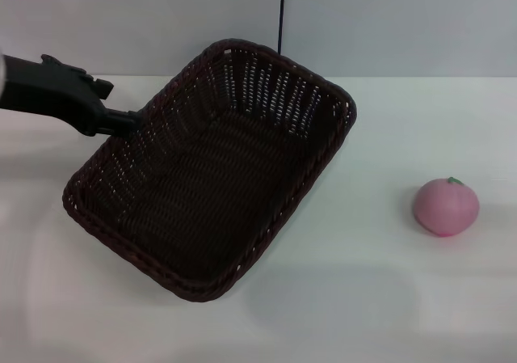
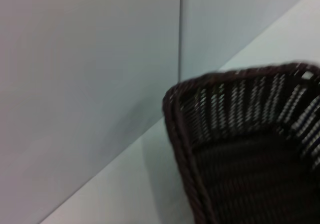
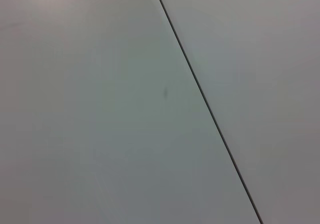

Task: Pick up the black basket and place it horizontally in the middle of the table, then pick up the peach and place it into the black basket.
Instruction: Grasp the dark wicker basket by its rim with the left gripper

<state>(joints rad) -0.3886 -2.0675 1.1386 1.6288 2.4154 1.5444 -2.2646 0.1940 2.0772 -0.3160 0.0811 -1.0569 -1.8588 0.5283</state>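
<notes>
The black basket (image 1: pixel 210 185) appears askew against the white table (image 1: pixel 388 298), left of the middle. Its long side runs from near left to far right. My left gripper (image 1: pixel 133 122) reaches in from the left to the basket's braided rim on its far left side. I cannot tell whether the basket rests on the table or is lifted. A corner of the basket (image 2: pixel 250 149) also fills the left wrist view. The pink peach (image 1: pixel 446 207) sits alone on the table to the right, well apart from the basket. My right gripper is out of view.
A pale wall with a dark vertical seam (image 1: pixel 281 11) stands behind the table. The right wrist view shows only a plain pale surface crossed by a dark seam (image 3: pixel 210 109). Bare tabletop lies between basket and peach.
</notes>
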